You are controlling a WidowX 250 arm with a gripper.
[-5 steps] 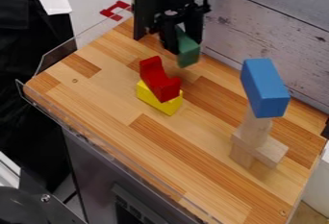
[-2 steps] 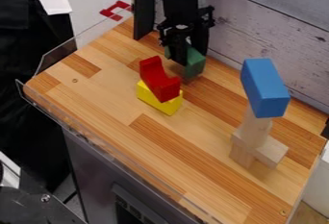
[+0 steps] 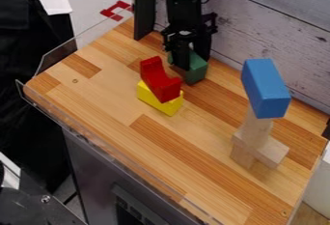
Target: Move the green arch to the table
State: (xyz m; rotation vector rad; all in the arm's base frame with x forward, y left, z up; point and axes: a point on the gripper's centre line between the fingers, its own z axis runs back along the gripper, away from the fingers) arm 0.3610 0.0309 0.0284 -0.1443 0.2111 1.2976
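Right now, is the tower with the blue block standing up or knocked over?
Standing up. The blue block rests on top of an upright wooden piece, with more wood beneath.

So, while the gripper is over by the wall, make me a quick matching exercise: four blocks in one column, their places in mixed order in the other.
Blocks
1. green arch
2. red arch
3. yellow block
4. blue block

Places
A. on top of the bare wooden stack
B. directly on the table, beneath another coloured block
C. in the grasp of the gripper, near the wall
D. resting on the yellow block

Pairs: 1-C, 2-D, 3-B, 4-A
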